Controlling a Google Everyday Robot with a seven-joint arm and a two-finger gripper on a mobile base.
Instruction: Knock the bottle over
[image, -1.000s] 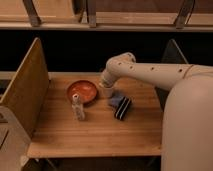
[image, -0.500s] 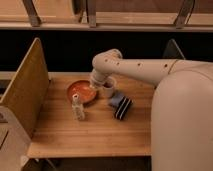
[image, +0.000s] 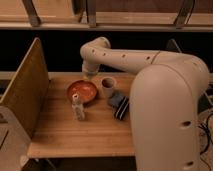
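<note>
Wooden tabletop (image: 75, 140) stands before a dark background, with an upright wooden panel (image: 25, 85) along its left edge as seen by the camera. The gripper (image: 90, 75) hangs at the end of the white arm (image: 130, 57), over the far edge of the tabletop. Whether the gripper is spread or pressed together cannot be told.

- Just in front of the gripper, toward the camera: a red-orange bowl (image: 82, 91).
- Beyond the bowl, nearer the camera and slightly to the picture's left of the gripper: the bottle (image: 78, 107). It stands upright at the bowl's near rim, apart from the gripper.
- To the picture's right of the gripper: a beige cup (image: 108, 86), upright beside the bowl.
- Farther right and nearer the camera: a dark flat object (image: 120, 106) on the tabletop, next to the robot's body (image: 167, 120).
</note>
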